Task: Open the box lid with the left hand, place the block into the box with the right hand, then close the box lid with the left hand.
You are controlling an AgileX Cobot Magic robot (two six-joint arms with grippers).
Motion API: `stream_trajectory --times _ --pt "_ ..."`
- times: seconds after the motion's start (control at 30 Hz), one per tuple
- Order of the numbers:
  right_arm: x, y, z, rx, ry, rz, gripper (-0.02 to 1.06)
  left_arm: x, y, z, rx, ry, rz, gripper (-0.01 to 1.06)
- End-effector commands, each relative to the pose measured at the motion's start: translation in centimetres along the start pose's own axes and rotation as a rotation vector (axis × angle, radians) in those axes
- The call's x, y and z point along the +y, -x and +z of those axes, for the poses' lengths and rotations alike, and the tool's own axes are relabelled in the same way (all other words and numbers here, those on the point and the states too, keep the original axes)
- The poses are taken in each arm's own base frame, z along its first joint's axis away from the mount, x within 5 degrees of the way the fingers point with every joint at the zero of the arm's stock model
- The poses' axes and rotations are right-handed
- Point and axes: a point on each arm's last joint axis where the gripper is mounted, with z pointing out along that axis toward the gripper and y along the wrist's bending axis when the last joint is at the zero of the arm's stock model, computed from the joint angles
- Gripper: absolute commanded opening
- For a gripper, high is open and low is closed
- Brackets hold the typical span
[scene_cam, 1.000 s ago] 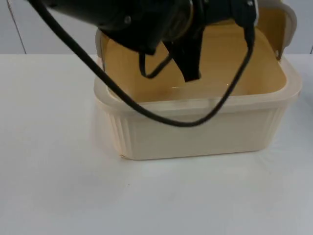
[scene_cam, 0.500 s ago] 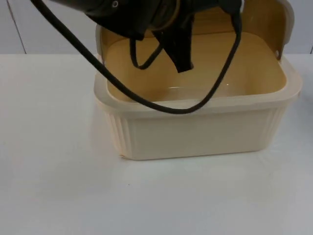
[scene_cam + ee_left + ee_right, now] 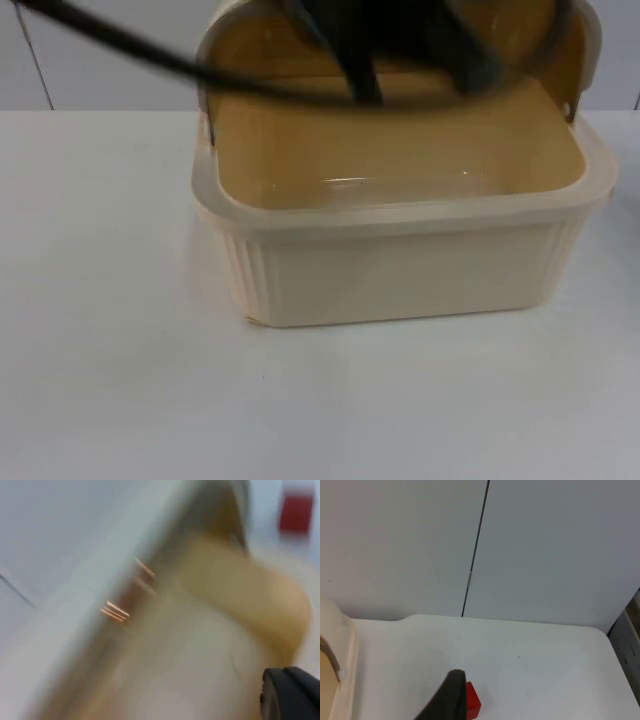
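The cream box (image 3: 400, 250) sits open on the white surface (image 3: 120, 380) with its lid (image 3: 575, 45) standing up at the back, the left gripper (image 3: 365, 75) hangs blurred over it, fingers' state impossible to tell, while the right gripper (image 3: 451, 700) waits just beside the red block (image 3: 472, 702), its fingers likewise unclear.

The cream plastic box (image 3: 400, 270) with vertically ribbed walls is showing a deeper yellow-tan inside, and its raised cream lid (image 3: 585, 45) is showing the same tan on its inner face. The small red block (image 3: 471, 701) is lying on the plain white table top (image 3: 110, 380), before the pale grey partition wall (image 3: 545, 545).
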Motion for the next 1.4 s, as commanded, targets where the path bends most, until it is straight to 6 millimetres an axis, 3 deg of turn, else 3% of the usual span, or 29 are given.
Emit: stream_trajectory --times 0.0,0.13,0.17,0.3,0.47,0.53,0.67,0.73,0.77,0.8,0.83,0.9,0.93,1.37 --pt "-0.2 0.1 -0.3 -0.01 -0.007 0.007 1.05 1.8 1.3 -2.4 -0.094 0.036 -0.043 0.0" --pt "-0.2 0.1 -0.3 -0.004 -0.008 0.009 1.05 8.6 2.2 -8.5 -0.237 0.258 -0.137 0.0" --pt "-0.2 0.1 -0.3 -0.004 -0.008 0.009 1.05 8.6 2.2 -8.5 -0.237 0.258 -0.137 0.0" --pt "-0.2 0.1 -0.3 -0.004 -0.006 0.014 1.05 14.4 0.7 -13.1 -0.297 0.479 -0.353 0.0" --pt "-0.2 0.1 -0.3 -0.005 -0.005 0.015 1.05 17.9 -1.8 -15.2 -0.238 0.621 -0.547 0.0" --pt "-0.2 0.1 -0.3 -0.005 -0.005 0.015 1.05 18.9 -3.0 -15.2 -0.185 0.663 -0.576 0.0" --pt "-0.2 0.1 -0.3 -0.005 -0.005 0.015 1.05 19.9 -4.2 -14.3 -0.117 0.68 -0.578 0.0" --pt "-0.2 0.1 -0.3 -0.005 -0.005 0.015 1.05 19.8 -4.6 -12.9 -0.044 0.652 -0.491 0.13" --pt "-0.2 0.1 -0.3 -0.005 -0.005 0.024 1.05 19.3 -4.5 -12.1 -0.017 0.623 -0.447 0.26" --pt "-0.2 0.1 -0.3 -0.005 -0.005 0.024 1.05 19.3 -4.5 -12.1 -0.017 0.623 -0.447 0.26" --pt "-0.2 0.1 -0.3 -0.005 -0.005 0.026 1.05 18.8 -4.3 -11.5 -0.007 0.598 -0.428 0.42" --pt "-0.2 0.1 -0.3 -0.005 -0.005 0.026 1.05 18.0 -3.7 -10.8 -0.02 0.56 -0.404 0.88" --pt "-0.2 0.1 -0.3 -0.005 -0.005 0.026 1.05 17.8 -3.5 -10.6 -0.028 0.555 -0.382 1.05" --pt "-0.2 0.0 -0.3 0.003 -0.006 0.026 1.05 17.8 -3.3 -10.6 -0.041 0.557 -0.361 1.04"
